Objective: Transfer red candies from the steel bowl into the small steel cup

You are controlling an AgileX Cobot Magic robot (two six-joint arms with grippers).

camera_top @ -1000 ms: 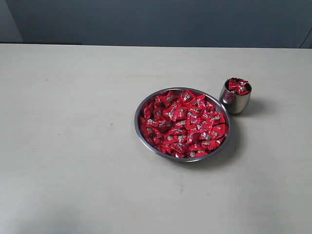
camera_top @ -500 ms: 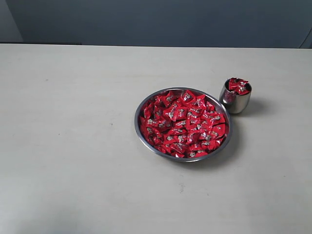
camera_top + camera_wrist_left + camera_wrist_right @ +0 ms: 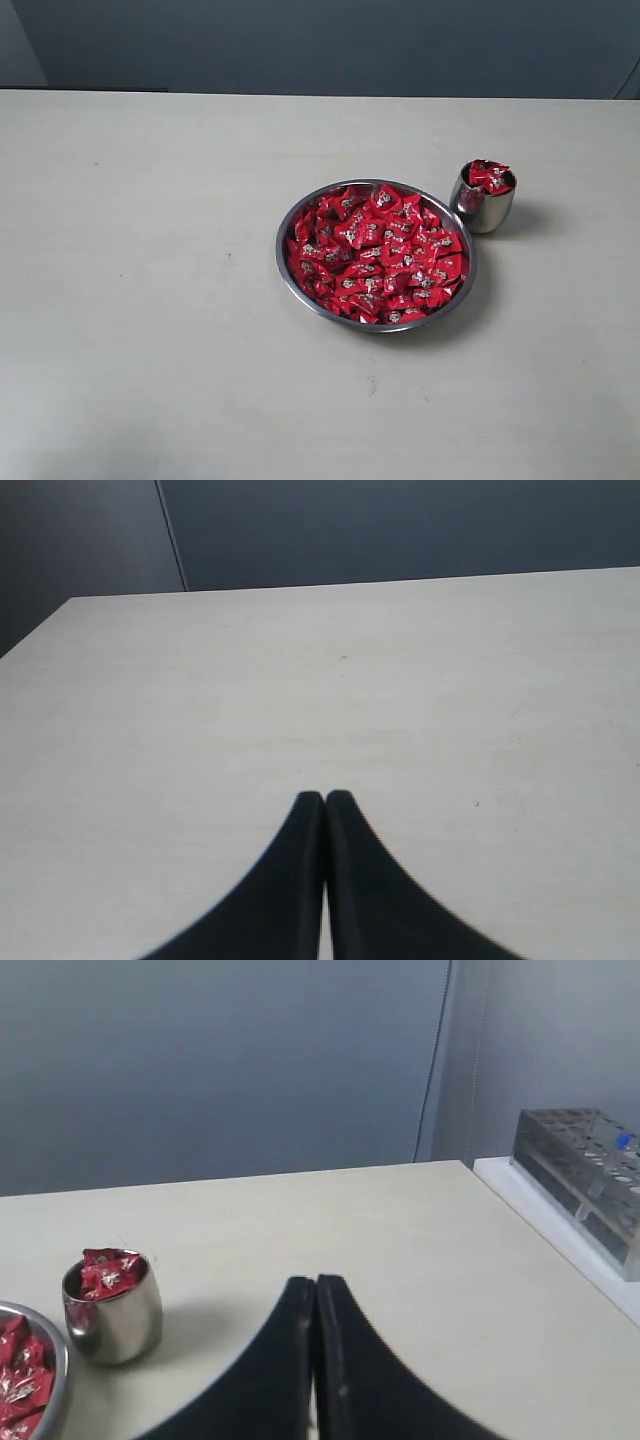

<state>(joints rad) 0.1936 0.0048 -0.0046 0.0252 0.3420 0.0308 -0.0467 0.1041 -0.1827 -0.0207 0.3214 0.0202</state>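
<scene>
- The candies (image 3: 375, 255) are red-wrapped, each with a small pale mark in the middle; it is too small for me to read, and I see no other writing.
- The bowl (image 3: 279, 250) sits on the table (image 3: 150, 300), a little right of centre in the exterior view, filled with candies across its whole width.
- The cup (image 3: 487, 210) stands upright just beside the bowl's far right rim; I cannot tell whether they touch. A few candies are heaped above its lip.
- My right pincer (image 3: 315, 1285) is pressed together with nothing between its tips. The cup (image 3: 115, 1315) stands off to one side of it, well apart, with bare table between, and the bowl's rim (image 3: 58, 1360) shows just beyond the cup at the picture's edge.
- A clear rack (image 3: 585, 1185) stands on a ledge past the table's edge, on the other side of my right pincer.
- My left pincer (image 3: 324, 800) is pressed together too, holding nothing, with bare table ahead of it.
- Compared with a second ago, the exterior view matches: bowl, cup and candies lie exactly as before.
</scene>
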